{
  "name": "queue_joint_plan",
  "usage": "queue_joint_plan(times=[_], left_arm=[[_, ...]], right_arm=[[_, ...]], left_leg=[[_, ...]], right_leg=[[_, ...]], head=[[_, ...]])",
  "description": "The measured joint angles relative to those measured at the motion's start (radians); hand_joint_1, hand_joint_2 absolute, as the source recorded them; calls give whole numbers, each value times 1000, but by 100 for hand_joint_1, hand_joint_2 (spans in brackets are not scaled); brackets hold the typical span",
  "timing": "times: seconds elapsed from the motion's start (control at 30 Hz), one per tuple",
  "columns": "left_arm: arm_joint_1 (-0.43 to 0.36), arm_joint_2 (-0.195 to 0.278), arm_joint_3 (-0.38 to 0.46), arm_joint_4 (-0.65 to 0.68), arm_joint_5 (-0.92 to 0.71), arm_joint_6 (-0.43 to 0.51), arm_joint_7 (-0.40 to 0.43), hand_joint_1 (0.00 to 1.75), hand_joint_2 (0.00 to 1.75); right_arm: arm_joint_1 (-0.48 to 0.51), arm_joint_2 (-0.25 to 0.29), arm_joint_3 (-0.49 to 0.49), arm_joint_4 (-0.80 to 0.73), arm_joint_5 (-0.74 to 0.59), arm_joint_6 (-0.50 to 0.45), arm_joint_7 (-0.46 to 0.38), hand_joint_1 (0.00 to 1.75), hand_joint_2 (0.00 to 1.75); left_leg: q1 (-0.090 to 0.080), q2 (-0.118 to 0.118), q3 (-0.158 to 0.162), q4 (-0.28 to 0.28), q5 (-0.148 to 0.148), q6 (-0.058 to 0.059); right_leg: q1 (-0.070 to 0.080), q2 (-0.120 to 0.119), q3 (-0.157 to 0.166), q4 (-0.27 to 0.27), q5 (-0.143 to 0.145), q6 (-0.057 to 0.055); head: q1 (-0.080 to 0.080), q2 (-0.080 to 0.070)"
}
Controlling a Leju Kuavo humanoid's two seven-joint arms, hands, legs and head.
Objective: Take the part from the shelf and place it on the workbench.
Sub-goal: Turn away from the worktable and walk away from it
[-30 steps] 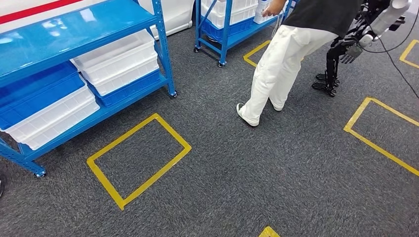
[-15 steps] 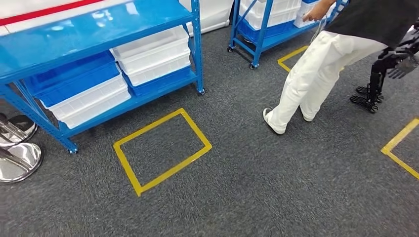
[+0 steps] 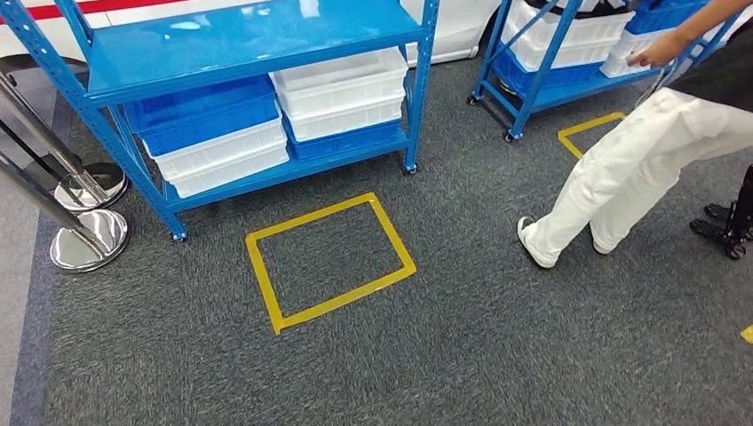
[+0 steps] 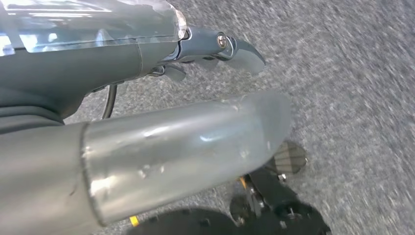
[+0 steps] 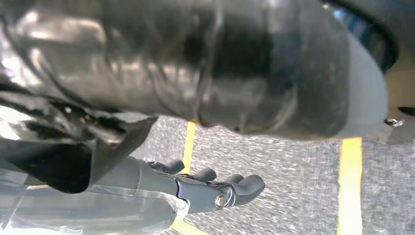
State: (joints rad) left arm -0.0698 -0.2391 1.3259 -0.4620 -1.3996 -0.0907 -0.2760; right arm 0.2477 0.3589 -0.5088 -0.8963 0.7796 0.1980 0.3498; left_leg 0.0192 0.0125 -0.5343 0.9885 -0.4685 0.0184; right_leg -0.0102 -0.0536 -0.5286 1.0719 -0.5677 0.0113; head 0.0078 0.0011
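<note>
Right now my left hand [image 4: 147,58] hangs over the speckled grey carpet [image 3: 444,355], fingers loosely spread, holding nothing. At ten o'clock stand two polished chrome stanchion bases [image 3: 89,240], round and mirror-bright. At eleven is the blue steel shelf [image 3: 240,40], with perforated uprights and a glossy top deck. On its lower deck sit stacked plastic bins: a blue bin [image 3: 200,111] over white ones, and ribbed white bins [image 3: 342,89] over another blue one. I cannot see into them, so I cannot tell where the part lies or how it looks. At twelve a yellow tape rectangle [image 3: 264,282] marks the carpet. At one stands a second blue shelf [image 3: 533,89], and at two a person in white trousers [image 3: 639,169] stands in front of it. My right hand [image 5: 195,188] hangs with fingers lightly curved, slightly apart, gripping nothing.
</note>
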Motion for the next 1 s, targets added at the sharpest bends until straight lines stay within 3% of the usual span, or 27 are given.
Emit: queue_joint_plan(times=[0.07, 0.1, 0.13, 0.17, 0.2, 0.23, 0.3, 0.4, 0.47, 0.5, 0.6, 0.63, 0.67, 0.7, 0.77, 0.83, 0.93, 1.0], left_arm=[[-3, -1, 0, -1, 0, 0, 0, 0, 0], [-4, -1, -1, -1, 1, -1, 0, 0, 0], [-3, -1, -1, -1, 2, -1, 1, 0, 0], [-2, -1, -1, -1, 4, -2, 1, 0, 0], [-2, -1, -1, -1, 5, -2, 1, 0, 0], [-1, -2, -1, -1, 6, -3, 1, 0, 0], [-1, -3, 0, -1, 9, -3, 1, 0, 0], [1, -4, 0, -1, 13, -4, 1, 0, 0], [2, -3, 0, -2, 15, -4, 0, 0, 0], [1, -3, 0, -3, 16, -4, 0, 0, 0], [-2, -4, 0, -3, 17, -6, -2, 0, 0], [-1, -5, 0, -3, 17, -6, -2, 0, 0], [0, -5, 0, -3, 17, -6, -2, 0, 0], [1, -5, 0, -3, 17, -6, -2, 0, 0], [2, -4, 0, -4, 18, -6, -2, 0, 0], [-1, -4, 0, -4, 18, -6, -3, 0, 0], [2, -4, 0, -5, 18, -6, -3, 0, 0], [3, -5, 0, -5, 18, -6, -3, 0, 0]], right_arm=[[1, -1, -2, 0, 0, 0, 0, 0, 0], [1, -1, -4, 0, 0, 0, 0, 0, 0], [2, -1, -6, 1, 0, -1, -1, 0, 0], [2, -1, -7, 1, -1, -3, -2, 0, 0], [2, -1, -8, 1, -3, -6, -4, 0, 0], [2, -1, -9, 1, -5, -9, -6, 0, 0], [0, -2, -11, 1, -9, -15, -8, 0, 0], [-2, -2, -12, 1, -11, -19, -12, 0, 0], [-1, -1, -12, 0, -12, -19, -15, 0, 0], [0, -1, -12, 0, -12, -19, -16, 0, 0], [3, 0, -12, 0, -12, -19, -18, 0, 0], [4, 0, -12, 0, -12, -19, -18, 0, 0], [5, 0, -12, 0, -12, -19, -18, 0, 0], [5, 0, -12, 0, -12, -19, -18, 0, 0], [5, 0, -12, 0, -12, -19, -18, 0, 0], [4, 0, -12, 0, -12, -19, -18, 0, 0], [3, 0, -12, 0, -12, -19, -18, 0, 0], [3, 0, -12, 0, -12, -19, -18, 0, 0]], left_leg=[[0, -19, -4, 0, 4, 7], [-1, -30, -5, 0, 4, 7], [-1, -43, -5, 1, 4, 8], [-1, -54, -4, 1, 4, 7], [-1, -64, -1, 2, 3, 7], [-1, -73, 1, 3, 2, 5], [-5, -85, 1, 6, -2, -3], [-7, -92, -3, 6, -4, -22], [-5, -78, -11, 25, -19, -32], [-5, -62, -27, 59, -42, -36], [-4, -24, -120, 253, -137, -46], [-4, -21, -140, 295, -146, -48], [-4, -20, -141, 297, -135, -48], [-4, -18, -120, 258, -105, -46], [-6, -10, -44, 112, -40, -36], [-12, -3, 1, 20, -17, -23], [-12, -6, 10, 4, -22, -4], [-9, -9, 22, -1, -21, 7]], right_leg=[[-3, 41, -62, 129, -67, 5], [-3, 46, -93, 188, -87, 6], [-3, 48, -111, 218, -85, 6], [-4, 49, -112, 210, -63, 6], [-4, 51, -94, 163, -24, 4], [-4, 56, -65, 91, 20, 0], [-2, 69, -20, -26, 71, -7], [2, 74, -13, -54, 76, -19], [-1, 66, -11, -62, 80, -32], [-4, 61, -11, -66, 81, -39], [-1, 44, -12, -68, 79, -49], [1, 39, -11, -68, 77, -50], [1, 36, -9, -67, 75, -49], [1, 33, -5, -67, 73, -47], [3, 28, 5, -66, 66, -40], [6, 24, 11, -65, 60, -29], [5, 23, 15, -50, 61, -10], [3, 33, -3, -3, 35, 0]], head=[[0, 0], [0, 0], [0, 0], [0, 0], [0, 0], [0, 0], [0, 0], [0, 0], [0, 0], [0, 0], [0, 0], [0, 0], [0, 0], [0, 0], [0, 0], [0, 0], [0, 0], [0, 0]])
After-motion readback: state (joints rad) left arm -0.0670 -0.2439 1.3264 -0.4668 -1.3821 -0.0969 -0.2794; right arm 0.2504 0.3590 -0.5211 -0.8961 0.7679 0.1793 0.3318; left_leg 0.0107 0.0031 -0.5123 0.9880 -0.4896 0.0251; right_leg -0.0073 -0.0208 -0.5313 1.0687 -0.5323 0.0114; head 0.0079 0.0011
